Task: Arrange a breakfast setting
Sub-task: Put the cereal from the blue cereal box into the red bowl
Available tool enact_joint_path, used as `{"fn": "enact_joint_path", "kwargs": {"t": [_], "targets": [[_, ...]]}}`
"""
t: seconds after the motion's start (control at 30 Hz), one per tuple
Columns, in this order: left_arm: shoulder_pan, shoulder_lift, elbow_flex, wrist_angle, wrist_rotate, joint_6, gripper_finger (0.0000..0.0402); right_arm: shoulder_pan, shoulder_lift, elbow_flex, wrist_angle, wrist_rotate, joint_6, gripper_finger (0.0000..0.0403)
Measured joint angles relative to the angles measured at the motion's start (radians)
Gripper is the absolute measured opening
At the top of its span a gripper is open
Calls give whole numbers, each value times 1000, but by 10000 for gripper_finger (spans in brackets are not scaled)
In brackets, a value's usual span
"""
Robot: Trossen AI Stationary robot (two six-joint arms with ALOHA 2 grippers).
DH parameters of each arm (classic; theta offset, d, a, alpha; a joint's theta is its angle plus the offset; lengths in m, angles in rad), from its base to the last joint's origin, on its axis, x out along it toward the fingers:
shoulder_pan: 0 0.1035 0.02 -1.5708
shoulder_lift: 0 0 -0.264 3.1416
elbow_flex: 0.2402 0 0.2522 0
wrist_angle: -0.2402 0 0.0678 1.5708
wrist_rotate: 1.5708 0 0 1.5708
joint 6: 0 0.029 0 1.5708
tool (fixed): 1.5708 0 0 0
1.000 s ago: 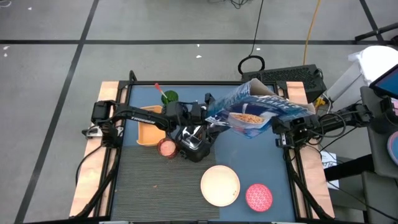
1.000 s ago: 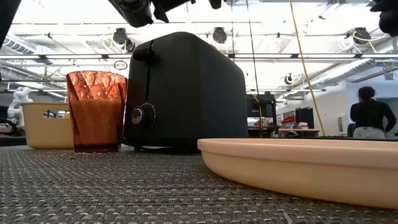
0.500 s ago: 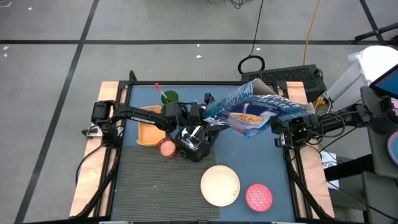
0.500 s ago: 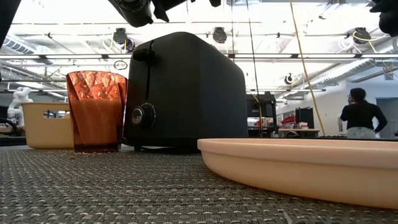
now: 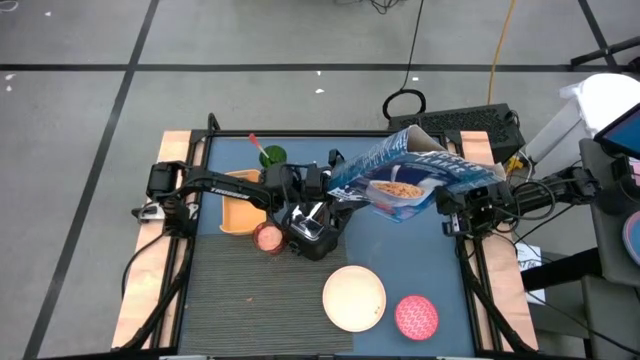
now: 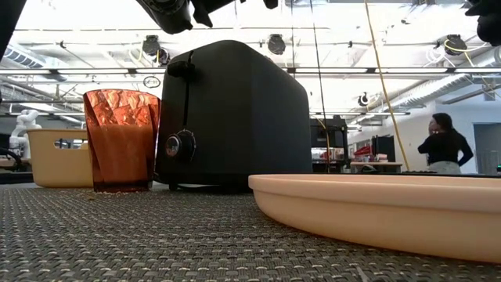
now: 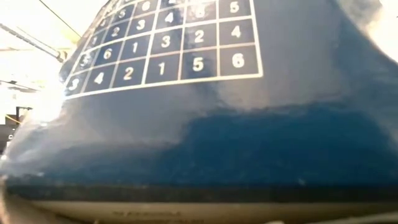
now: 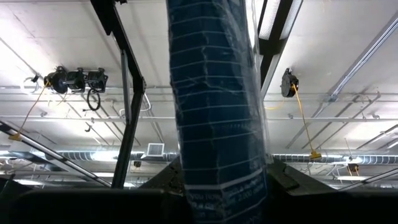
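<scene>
A blue cereal box (image 5: 415,178) hung tilted above the table's middle, held between both arms. The right gripper (image 5: 452,208) was clamped on its right end; the left gripper (image 5: 335,185) met its left end, though whether those jaws gripped it I cannot tell. The cream plate (image 5: 354,297) and pink bowl (image 5: 417,315) lay side by side near the front edge, well apart from both grippers.

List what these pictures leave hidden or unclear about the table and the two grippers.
- High view: the cereal box covers the table beneath it and the left gripper's tip.
- Left wrist view: the box fills the picture, hiding that arm's fingers.
- Right wrist view: the box blocks the middle; the fingers' spread is unclear.
- Low view: the plate rim hides the pink bowl; the toaster hides what stands behind it.
</scene>
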Motion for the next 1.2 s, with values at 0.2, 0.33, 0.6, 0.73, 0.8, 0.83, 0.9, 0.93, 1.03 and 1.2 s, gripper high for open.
{"fn": "enact_joint_path", "kwargs": {"t": [0.2, 0.33, 0.6, 0.73, 0.8, 0.83, 0.9, 0.93, 1.03, 1.2], "targets": [[0, 0, 0, 0, 0, 2, 322, 0, 0, 0, 0, 0, 0, 91], [0, 0, 0, -1, 0, 3, 321, 0, 0, 0, 0, -1, 0, 91], [1, 0, 0, -2, -1, 8, 321, 0, 0, 0, -2, 0, 2, 113], [1, 0, 0, -11, -5, 9, 321, 0, 0, 0, -24, 0, 4, 157], [1, 0, 0, -12, -5, 8, 321, 0, -4, 0, -50, 1, 11, 184], [1, 0, 0, -12, -5, 7, 321, 0, -9, 0, -63, 4, 20, 198], [1, 0, 0, -12, -5, 1, 321, 0, -20, 0, -87, 5, 35, 223], [1, 0, 0, -12, -6, -1, 321, 0, -28, 0, -100, 4, 35, 234], [-2, 0, 0, -11, -9, -1, 321, 0, -57, 0, -144, 4, 35, 259], [-10, -13, 0, -14, -11, -1, 321, 0, -126, 0, -266, 2, 23, 279]]}}
